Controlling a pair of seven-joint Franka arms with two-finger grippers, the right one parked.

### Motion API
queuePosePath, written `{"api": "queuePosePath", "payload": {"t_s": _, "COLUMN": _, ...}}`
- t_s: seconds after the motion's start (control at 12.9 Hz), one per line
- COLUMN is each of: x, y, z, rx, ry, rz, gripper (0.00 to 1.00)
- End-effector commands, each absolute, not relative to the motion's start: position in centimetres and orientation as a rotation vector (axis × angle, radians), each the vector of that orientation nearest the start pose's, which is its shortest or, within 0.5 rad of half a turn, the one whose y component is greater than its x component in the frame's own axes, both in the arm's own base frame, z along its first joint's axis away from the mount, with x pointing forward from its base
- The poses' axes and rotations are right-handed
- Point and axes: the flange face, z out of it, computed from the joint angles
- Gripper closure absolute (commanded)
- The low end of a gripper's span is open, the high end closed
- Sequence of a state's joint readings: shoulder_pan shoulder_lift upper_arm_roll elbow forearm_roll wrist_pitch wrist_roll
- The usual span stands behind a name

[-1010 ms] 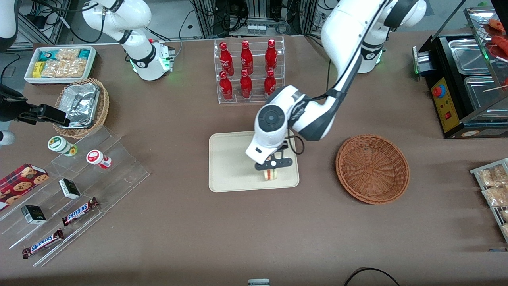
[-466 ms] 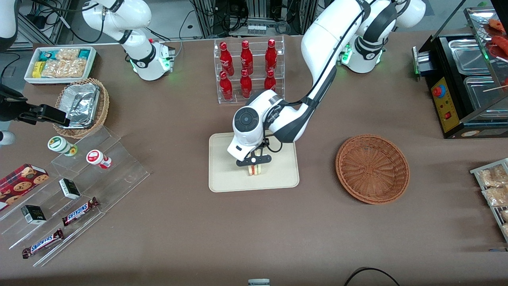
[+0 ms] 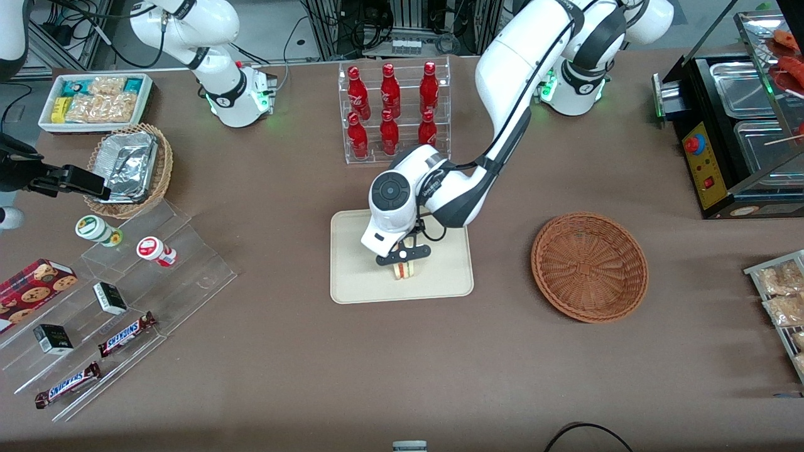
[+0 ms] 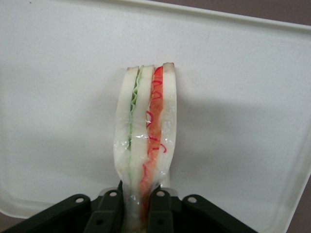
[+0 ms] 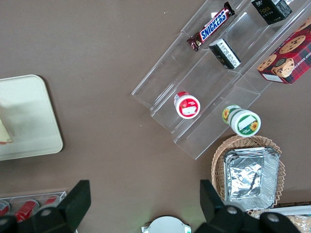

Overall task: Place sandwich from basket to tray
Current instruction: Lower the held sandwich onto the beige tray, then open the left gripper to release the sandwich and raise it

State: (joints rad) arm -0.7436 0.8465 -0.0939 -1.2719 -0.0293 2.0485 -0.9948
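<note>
My left gripper (image 3: 403, 256) is over the cream tray (image 3: 358, 276), shut on the wrapped wedge sandwich (image 3: 404, 270). The sandwich stands on edge, its lower edge at or just above the tray floor. In the left wrist view the black fingers (image 4: 109, 213) pinch the sandwich (image 4: 146, 131), whose green and red filling lines run between pale bread slices, over the tray (image 4: 243, 97). The reddish-brown wicker basket (image 3: 589, 266) stands empty beside the tray, toward the working arm's end of the table. The tray's corner also shows in the right wrist view (image 5: 29, 116).
A clear rack of red bottles (image 3: 392, 113) stands farther from the camera than the tray. A tan basket with foil trays (image 3: 129, 168), a white bin of snacks (image 3: 94, 100) and clear steps with snacks (image 3: 119, 301) lie toward the parked arm's end. A black food warmer (image 3: 735, 132) is at the working arm's end.
My gripper carried the sandwich a little way across the tray, away from the basket, to the middle a second ago; over the last half second it has barely moved.
</note>
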Motion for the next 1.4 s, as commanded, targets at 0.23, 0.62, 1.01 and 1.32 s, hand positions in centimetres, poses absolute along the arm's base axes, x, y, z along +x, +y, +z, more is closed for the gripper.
{"api": "queuePosePath", "payload": {"t_s": 0.23, "x": 51.4, "y": -54.7, "z": 28.0, "rx": -3.159, "ry": -0.331, "rz": 0.142, "gripper": 0.0}}
{"api": "queuePosePath", "payload": {"t_s": 0.62, "x": 51.8, "y": -53.2, "z": 33.8, "rx": -3.121, "ry": -0.272, "rz": 0.083, "gripper": 0.0}}
{"api": "queuePosePath", "payload": {"t_s": 1.01, "x": 55.2, "y": -47.0, "z": 40.1, "rx": -3.102, "ry": -0.328, "rz": 0.062, "gripper": 0.0}}
{"api": "queuePosePath", "payload": {"t_s": 1.32, "x": 57.3, "y": -38.9, "z": 42.9, "rx": -3.109, "ry": -0.224, "rz": 0.065, "gripper": 0.0}}
